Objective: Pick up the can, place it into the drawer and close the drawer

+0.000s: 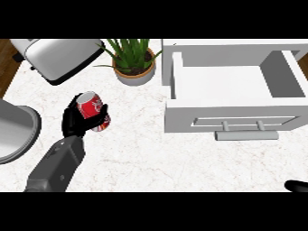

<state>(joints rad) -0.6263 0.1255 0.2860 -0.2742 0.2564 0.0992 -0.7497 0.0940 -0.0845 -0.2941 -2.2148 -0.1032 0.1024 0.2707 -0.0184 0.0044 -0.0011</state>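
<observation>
**Can in your left hand, drawer open**

Your left hand is curled round the red can, which is tilted over the table. The open drawer sits well to that hand's right. A potted plant stands beyond the hand. Your right hand barely shows at the lower right edge; you cannot tell its state.

The toaster stands at the bench's far-left corner, with the potted plant right of it along the far edge. The open drawer is far right. The can sits in the left hand, before the toaster.
</observation>
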